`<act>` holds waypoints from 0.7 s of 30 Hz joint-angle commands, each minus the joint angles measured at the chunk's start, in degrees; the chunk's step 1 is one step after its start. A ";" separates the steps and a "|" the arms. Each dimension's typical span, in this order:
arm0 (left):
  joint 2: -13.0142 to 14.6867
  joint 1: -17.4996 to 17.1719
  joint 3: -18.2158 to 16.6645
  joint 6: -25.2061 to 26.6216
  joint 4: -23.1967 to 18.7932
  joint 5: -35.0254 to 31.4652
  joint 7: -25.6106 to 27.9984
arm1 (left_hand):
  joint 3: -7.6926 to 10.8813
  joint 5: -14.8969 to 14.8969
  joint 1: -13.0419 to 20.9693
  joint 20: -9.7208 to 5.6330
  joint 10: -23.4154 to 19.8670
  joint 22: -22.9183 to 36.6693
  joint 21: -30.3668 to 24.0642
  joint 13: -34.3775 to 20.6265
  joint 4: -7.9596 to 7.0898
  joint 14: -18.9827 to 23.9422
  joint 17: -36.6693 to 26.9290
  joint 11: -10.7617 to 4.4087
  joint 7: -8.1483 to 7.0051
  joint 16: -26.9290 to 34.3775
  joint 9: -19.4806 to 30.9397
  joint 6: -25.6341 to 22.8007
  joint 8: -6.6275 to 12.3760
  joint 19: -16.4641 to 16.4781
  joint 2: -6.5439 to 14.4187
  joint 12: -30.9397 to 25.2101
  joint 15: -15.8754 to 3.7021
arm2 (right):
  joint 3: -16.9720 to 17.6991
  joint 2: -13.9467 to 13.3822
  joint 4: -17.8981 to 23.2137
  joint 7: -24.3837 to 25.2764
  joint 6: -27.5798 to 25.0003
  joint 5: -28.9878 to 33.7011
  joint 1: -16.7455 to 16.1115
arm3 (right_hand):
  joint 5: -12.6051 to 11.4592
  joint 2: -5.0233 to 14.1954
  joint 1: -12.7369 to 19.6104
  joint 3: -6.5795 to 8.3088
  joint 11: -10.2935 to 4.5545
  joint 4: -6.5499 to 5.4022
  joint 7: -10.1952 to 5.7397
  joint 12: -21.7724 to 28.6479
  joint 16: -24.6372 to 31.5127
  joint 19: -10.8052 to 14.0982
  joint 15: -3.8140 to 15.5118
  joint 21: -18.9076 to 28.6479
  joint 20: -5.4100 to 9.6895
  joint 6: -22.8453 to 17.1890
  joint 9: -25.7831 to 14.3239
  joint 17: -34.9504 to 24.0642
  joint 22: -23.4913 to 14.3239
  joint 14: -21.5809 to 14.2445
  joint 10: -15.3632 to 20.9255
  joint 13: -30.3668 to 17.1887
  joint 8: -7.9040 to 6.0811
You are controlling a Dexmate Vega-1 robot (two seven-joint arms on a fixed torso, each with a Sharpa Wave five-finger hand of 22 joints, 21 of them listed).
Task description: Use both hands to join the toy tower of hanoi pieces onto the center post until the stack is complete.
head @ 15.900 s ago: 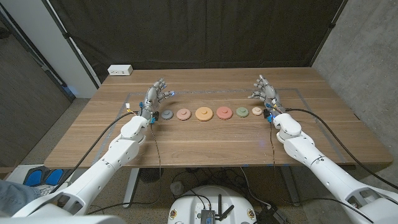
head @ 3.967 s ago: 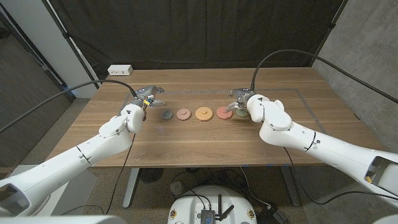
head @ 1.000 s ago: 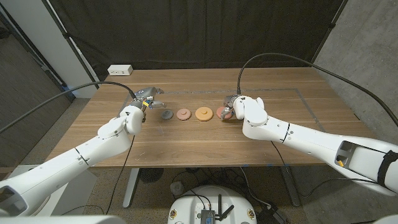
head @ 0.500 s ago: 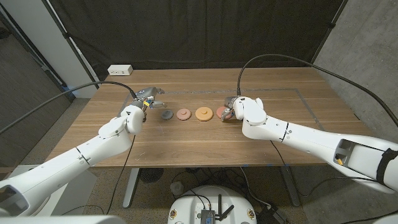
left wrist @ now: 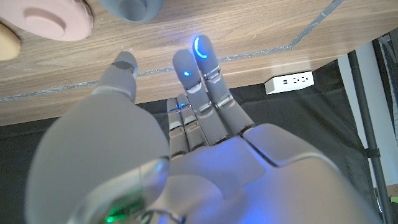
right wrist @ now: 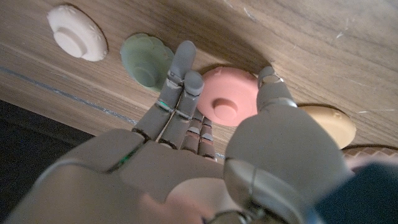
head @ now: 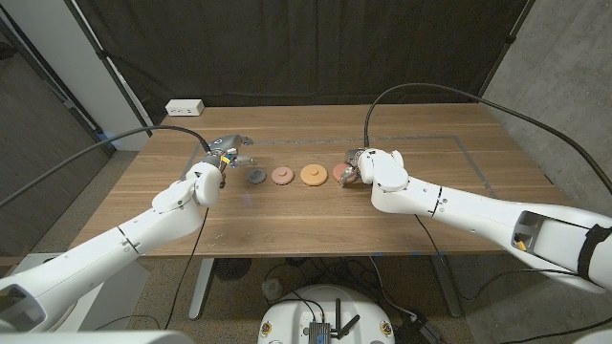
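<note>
**My right hand is over the red disc, my left hand waits by the grey one**

My right hand [right wrist: 205, 155] reaches over the red disc [right wrist: 225, 96], fingers and thumb on either side of it; I cannot tell if they already grip it. Beside it lie the green disc [right wrist: 144, 60], the white disc [right wrist: 74, 32] and the orange disc [head: 313, 175]. My left hand [head: 228, 149] is open and holds nothing, near the grey disc [head: 255, 176]. The pink disc [head: 281, 175] lies between grey and orange on the wooden table [head: 316, 225].

Head camera looks down over the table [head: 306, 225]; wrist cameras sit close above it.
</note>
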State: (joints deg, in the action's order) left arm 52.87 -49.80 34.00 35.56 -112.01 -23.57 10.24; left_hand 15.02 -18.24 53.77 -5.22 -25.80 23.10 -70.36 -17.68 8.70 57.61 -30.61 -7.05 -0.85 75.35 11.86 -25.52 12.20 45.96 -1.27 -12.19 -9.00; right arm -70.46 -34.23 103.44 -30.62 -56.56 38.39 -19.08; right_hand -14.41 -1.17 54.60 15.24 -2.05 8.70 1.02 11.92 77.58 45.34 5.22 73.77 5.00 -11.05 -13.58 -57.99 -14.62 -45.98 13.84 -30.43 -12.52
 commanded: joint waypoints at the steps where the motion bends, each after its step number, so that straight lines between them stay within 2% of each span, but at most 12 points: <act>1: -0.20 -0.05 0.12 -0.36 0.34 0.38 0.31 | -0.24 -0.31 0.02 -6.21 -0.67 0.01 -0.50 -0.22 0.16 -0.18 -0.17 -0.27 0.11 0.40 0.16 -0.27 0.04 -0.38 0.66 0.19 -3.60 | -1.17 0.11 -0.67 0.11 -0.38 -0.94 0.71 | -0.31 0.42 0.19 -0.27 -0.13 -0.05 -0.10 0.55 0.06 -0.07 7.28 0.58 6.95 -0.56 -0.04 -0.14 0.11 -0.24 0.90 -0.24 -0.40; 8: -0.26 0.06 0.19 -0.41 0.44 0.39 0.35 | -0.26 -0.35 0.03 -6.26 -0.74 -0.28 -0.84 -0.21 0.19 -0.30 -0.04 -0.30 0.06 0.45 0.17 -0.49 0.09 -0.46 0.75 0.22 -3.60 | -1.82 0.24 -1.38 1.70 -0.32 -0.56 0.65 | -0.50 0.81 0.27 -0.18 -0.82 -0.04 -0.84 1.06 1.37 0.57 7.29 1.69 7.00 -1.65 -0.04 -1.60 0.44 -1.88 2.63 -0.48 -0.79; 11: -0.28 0.06 0.19 -0.32 0.42 0.34 0.41 | -0.26 -0.35 0.03 -6.24 -0.78 -0.36 -0.93 -0.22 0.18 -0.31 0.00 -0.21 0.09 0.47 0.17 -0.53 0.10 -0.51 0.79 0.21 -3.60 | -1.94 0.04 -1.03 2.89 -0.72 0.13 0.23 | -0.63 1.39 -0.35 -0.14 -1.17 -0.48 -1.23 1.49 1.88 0.99 7.24 2.37 6.94 -2.99 -0.03 -2.47 0.51 -2.81 4.10 -0.60 -1.26; 16: -0.25 0.11 0.24 -0.17 0.32 0.27 0.35 | -0.29 -0.38 0.01 -6.25 -0.82 -0.60 -1.22 -0.22 0.19 -0.31 0.03 -0.24 0.10 0.59 0.17 -0.54 0.07 -0.49 0.82 0.24 -3.60 | -0.50 -0.66 -0.12 5.88 0.34 0.00 -1.38 | -1.13 1.96 -1.61 0.00 -2.33 -0.75 -3.19 2.15 2.86 1.89 7.23 4.17 7.07 -6.12 -0.01 -5.09 0.34 -4.58 7.22 -0.74 -2.22; 21: -0.24 0.10 0.22 -0.02 0.19 0.23 0.36 | -0.30 -0.39 0.02 -6.26 -0.87 -0.67 -1.28 -0.22 0.20 -0.32 0.06 -0.26 0.16 0.61 0.17 -0.59 0.08 -0.56 0.84 0.23 -3.60 | 0.22 -0.99 -0.34 7.09 1.78 -0.13 -2.12 | -1.78 2.36 -1.81 0.47 -3.34 -0.49 -4.24 2.66 4.32 3.17 7.23 5.72 7.20 -8.87 0.01 -7.95 0.21 -6.71 9.72 -0.88 -3.02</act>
State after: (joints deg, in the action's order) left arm 52.66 -49.79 34.16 35.26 -111.66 -23.27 10.58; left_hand 14.78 -18.24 53.85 -5.13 -26.30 22.30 -71.15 -17.68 8.94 57.61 -30.53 -7.18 -0.85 75.61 11.86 -25.51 12.20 45.63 -0.73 -12.19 -9.00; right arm -71.46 -34.47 102.85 -26.70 -56.73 38.24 -19.61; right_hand -15.33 0.40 53.00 14.95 -4.32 8.04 -2.49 14.17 81.20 47.67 6.74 78.76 5.65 -18.29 -13.40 -64.57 -14.27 -51.48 21.65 -30.85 -14.89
